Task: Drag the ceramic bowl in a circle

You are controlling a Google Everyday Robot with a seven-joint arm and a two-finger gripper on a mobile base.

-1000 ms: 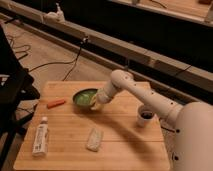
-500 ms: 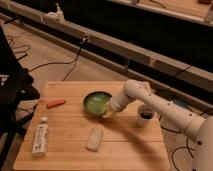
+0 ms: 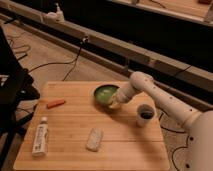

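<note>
In the camera view, the ceramic bowl [image 3: 106,94] now sits a little right of where it was a second ago, when it lay left of the table's upper middle; half a second ago it was already close to this spot. The white arm [image 3: 160,102] has drawn in with it, its elbow now bent higher over the upper right part of the wooden table [image 3: 75,127].

The gripper [image 3: 115,103] is at the bowl's lower right rim, just below the centre of the frame, touching or overlapping the edge. How far its fingers stand apart I cannot tell, but they seem to pinch the rim.

The bowl is round and shallow, glossy green inside with a darker rim, and it is held over the upper middle of the board.

To its right, well apart, stands a small white cup [image 3: 145,114] with a dark inside. An orange carrot-like piece [image 3: 55,104] lies at the left, a white tube [image 3: 40,136] at the lower left, and a pale packet [image 3: 94,139] at the lower middle.
</note>
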